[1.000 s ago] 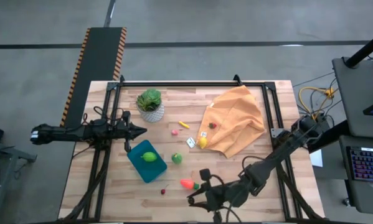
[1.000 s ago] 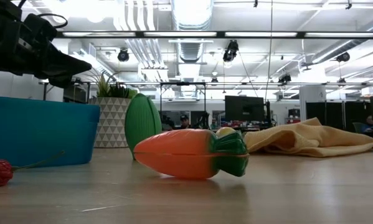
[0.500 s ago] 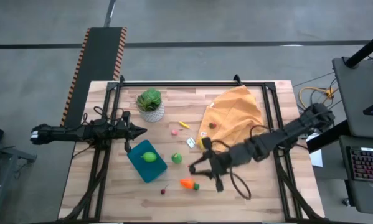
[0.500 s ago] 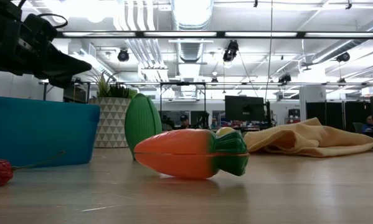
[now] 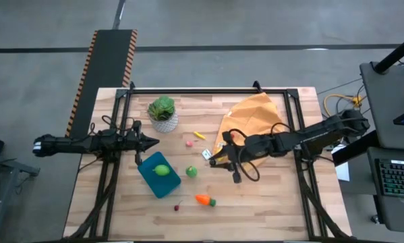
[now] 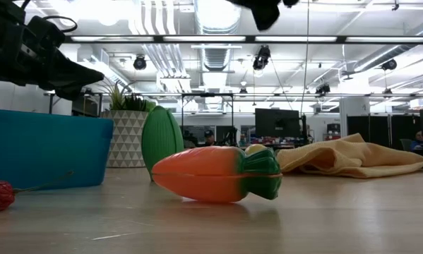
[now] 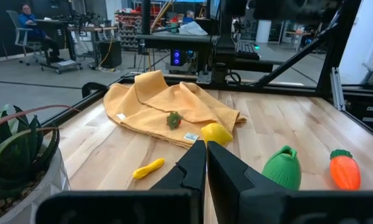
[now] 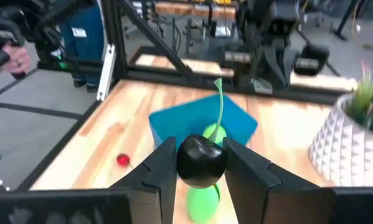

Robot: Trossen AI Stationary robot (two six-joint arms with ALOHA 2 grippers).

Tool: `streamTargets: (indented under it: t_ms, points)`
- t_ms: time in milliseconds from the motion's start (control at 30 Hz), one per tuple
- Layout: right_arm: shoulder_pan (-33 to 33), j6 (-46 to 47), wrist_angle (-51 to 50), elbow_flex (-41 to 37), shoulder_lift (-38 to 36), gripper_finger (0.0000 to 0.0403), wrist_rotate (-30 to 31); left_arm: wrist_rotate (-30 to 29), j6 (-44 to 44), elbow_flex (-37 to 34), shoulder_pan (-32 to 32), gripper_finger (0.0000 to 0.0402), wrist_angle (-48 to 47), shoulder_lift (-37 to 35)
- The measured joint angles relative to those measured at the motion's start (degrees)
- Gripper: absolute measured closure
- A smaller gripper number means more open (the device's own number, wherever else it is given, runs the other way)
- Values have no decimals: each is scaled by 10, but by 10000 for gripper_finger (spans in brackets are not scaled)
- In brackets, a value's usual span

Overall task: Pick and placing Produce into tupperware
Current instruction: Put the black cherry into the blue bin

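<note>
The teal tupperware (image 5: 162,182) sits left of the table's middle, with a green lime (image 5: 161,170) inside it. A green pepper (image 5: 191,172), an orange carrot (image 5: 203,200) and a red cherry (image 5: 177,207) lie on the wood near it. A lemon (image 7: 216,133) rests at the edge of the orange cloth (image 5: 255,128). My right gripper (image 5: 215,162) hangs over the table's middle, shut on a small dark round fruit (image 8: 202,163). My left gripper (image 5: 148,142) is shut, empty, and hovers by the tupperware's far corner. My right gripper pinches the dark fruit's round body (image 8: 202,171) between its two fingers (image 8: 162,167), one on each side. The fingers reach from the table's right, slanting slightly down. The fruit is lifted clear of the table, and its green stem (image 8: 219,106) stands up.
A potted plant (image 5: 162,112) stands at the far left. A small yellow piece (image 5: 199,135) and a pink piece (image 5: 189,143) lie between the plant and the cloth, and a small red piece (image 5: 230,136) sits on the cloth. A black frame (image 5: 208,90) rims the table.
My right gripper has swept from the table's near edge, beside the carrot, toward the far side. It now stands over the middle near the cloth's edge, with the arm stretched out level. The left arm has kept still.
</note>
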Motion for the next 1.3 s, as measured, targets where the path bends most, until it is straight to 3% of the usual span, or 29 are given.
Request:
streamTargets:
  t_ms: [400,700,900,1300]
  points:
    - [-1,62,19,-46,14,296,0,0,0,0,0,402,0,0]
    - [-2,67,130,-43,105,296,-15,0,0,0,0,402,1,0]
    - [-2,65,137,23,185,296,-39,0,0,0,0,402,0,0]
    - [-5,11,69,240,348,296,-81,0,0,0,0,402,0,0]
